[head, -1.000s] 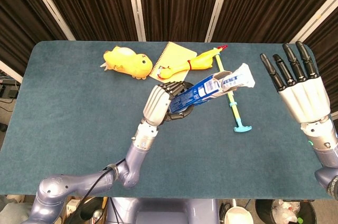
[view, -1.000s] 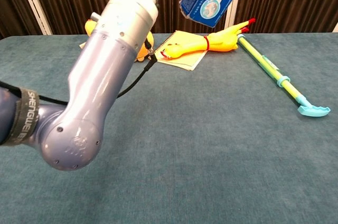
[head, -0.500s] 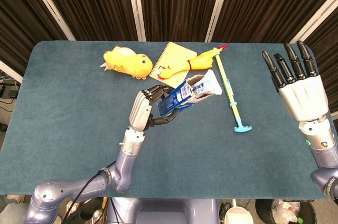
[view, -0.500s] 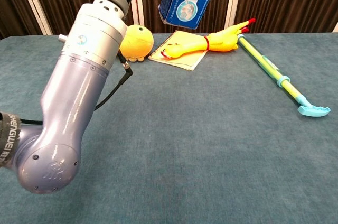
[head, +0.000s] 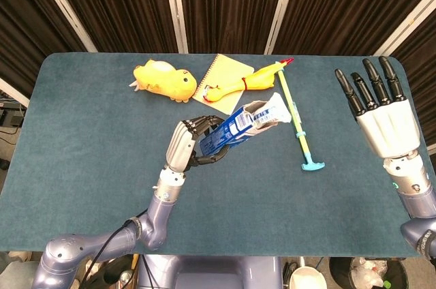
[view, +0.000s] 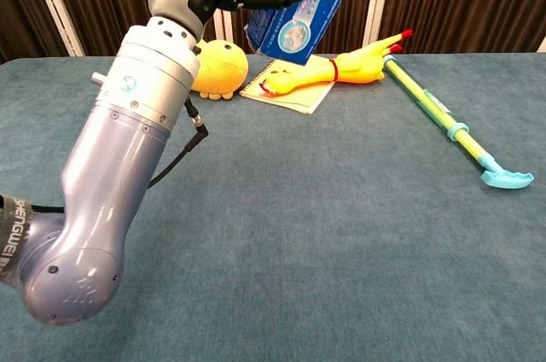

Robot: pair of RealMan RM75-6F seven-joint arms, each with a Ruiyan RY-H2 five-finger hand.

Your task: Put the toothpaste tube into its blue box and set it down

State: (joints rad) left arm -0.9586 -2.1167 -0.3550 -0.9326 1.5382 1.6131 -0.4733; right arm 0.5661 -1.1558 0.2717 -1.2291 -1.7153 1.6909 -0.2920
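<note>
The worktop [head: 88, 153] is lying under dark blue-green cloth, with dark curtains hanging behind it. The left arm [view: 119, 174] is filling much of the chest view, rising from the near edge toward the middle of the worktop. The right hand [head: 379, 110] is standing released at the right edge of the worktop, palm away from the head camera, fingers straight and apart, holding nothing.

The left hand [head: 187, 144] is grasping the blue box [head: 226, 135] near the middle of the worktop, fingers wrapping round its lower end. The box is being held above the cloth and is tilting up toward the right. The tube [head: 267, 113] is sticking out of the box's open upper end, its white crimped tail showing; how far in it is sitting I cannot tell.

A yellow plush toy [head: 163, 80] is lying left of the notebook [head: 225, 74], near the far edge. The notebook is lying flat, and the rubber chicken [head: 246, 83] is resting partly across it, red feet pointing right. A long green-and-yellow stick [head: 294, 115] with a teal hooked end is lying right of the notebook, running toward the near side.
</note>
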